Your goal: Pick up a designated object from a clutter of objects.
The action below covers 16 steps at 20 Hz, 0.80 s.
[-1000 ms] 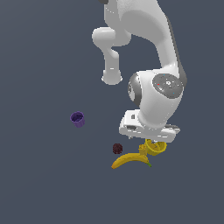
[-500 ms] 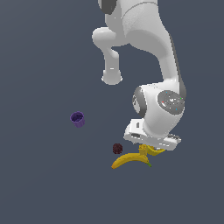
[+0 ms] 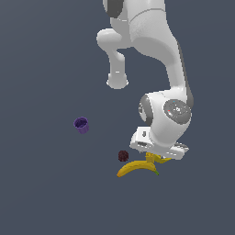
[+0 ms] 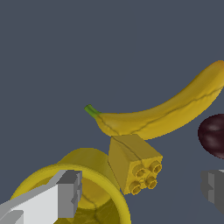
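The gripper [image 4: 138, 192] was seen in the wrist view with its jaws spread wide and nothing held between them, one finger [image 4: 65, 192] standing over the rim of the yellow cup [image 4: 83, 183] and the other finger [image 4: 214, 190] well out on the far side, just below the dark red ball [image 4: 214, 135]. The small yellow block [image 4: 133, 162] lay between the two fingers, standing upright so that its knobs faced the camera; it was touching or nearly touching the banana [image 4: 162, 113] and stood just beside the cup. In the exterior view the block itself could be made out just under the gripper; the banana [image 3: 135, 169], the dark red ball [image 3: 123, 155] beside it and the purple cup [image 3: 81, 124], well apart toward that view's left on the grey desk [image 3: 46, 193], were shown plainly. The task was judged to be in its approach stage: the hand had been brought low over the cluster and roughly lined up, but no contact with the block was visible. The closing of the jaws on the block and the lift were not yet done, and the cup rim under one finger was judged a likely obstruction.
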Tool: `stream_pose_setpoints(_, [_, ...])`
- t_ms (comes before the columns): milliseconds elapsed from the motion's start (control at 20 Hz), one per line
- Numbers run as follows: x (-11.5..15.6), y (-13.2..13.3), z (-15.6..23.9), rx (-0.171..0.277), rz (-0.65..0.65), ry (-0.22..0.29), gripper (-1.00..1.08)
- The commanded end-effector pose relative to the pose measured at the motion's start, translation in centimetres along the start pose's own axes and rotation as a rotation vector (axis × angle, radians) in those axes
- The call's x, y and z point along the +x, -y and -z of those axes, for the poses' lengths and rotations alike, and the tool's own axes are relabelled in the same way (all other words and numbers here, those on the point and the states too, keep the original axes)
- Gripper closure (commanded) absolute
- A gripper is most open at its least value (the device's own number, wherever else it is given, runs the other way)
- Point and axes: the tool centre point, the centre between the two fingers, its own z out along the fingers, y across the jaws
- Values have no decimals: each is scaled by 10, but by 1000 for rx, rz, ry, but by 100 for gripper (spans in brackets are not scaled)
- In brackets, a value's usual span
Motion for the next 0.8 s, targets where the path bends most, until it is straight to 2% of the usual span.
stream_pose_setpoints(0, [-1, 0, -13, -1, -1, 1, -92])
stream_pose_setpoints(250, [-1, 0, -35, 0, -2, 0, -92])
stream_pose_setpoints(500, [0, 0, -39, 0, -2, 0, -92])
stream_pose_setpoints(550, [0, 0, -39, 0, -2, 0, 108])
stream_pose_setpoints(750, [0, 0, -39, 0, -2, 0, 108])
